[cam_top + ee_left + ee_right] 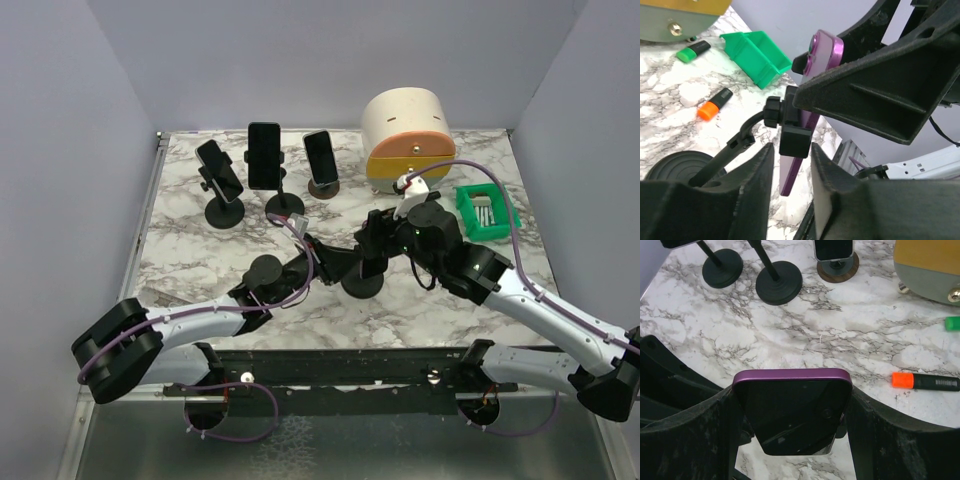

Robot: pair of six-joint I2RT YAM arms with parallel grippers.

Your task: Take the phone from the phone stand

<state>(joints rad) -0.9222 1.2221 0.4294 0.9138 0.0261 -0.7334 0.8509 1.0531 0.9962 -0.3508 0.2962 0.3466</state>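
A purple phone (790, 415) with a dark screen sits in the clamp of a black phone stand (735, 147) at the table's middle; the stand's round base (362, 286) shows in the top view. My right gripper (792, 396) is shut on the phone, one finger on each long edge. In the left wrist view the phone (821, 52) shows edge-on. My left gripper (790, 160) is opening in front of the stand's black clamp block (795, 142) just behind the phone. In the top view both grippers, left (345, 262) and right (385, 235), meet over the stand and hide the phone.
Three other phones on stands (264, 155) line the back. A beige and orange cylinder (405, 140) stands back right, a green tray (487, 211) beside it. An orange highlighter (925, 381) and a green one (693, 51) lie on the marble.
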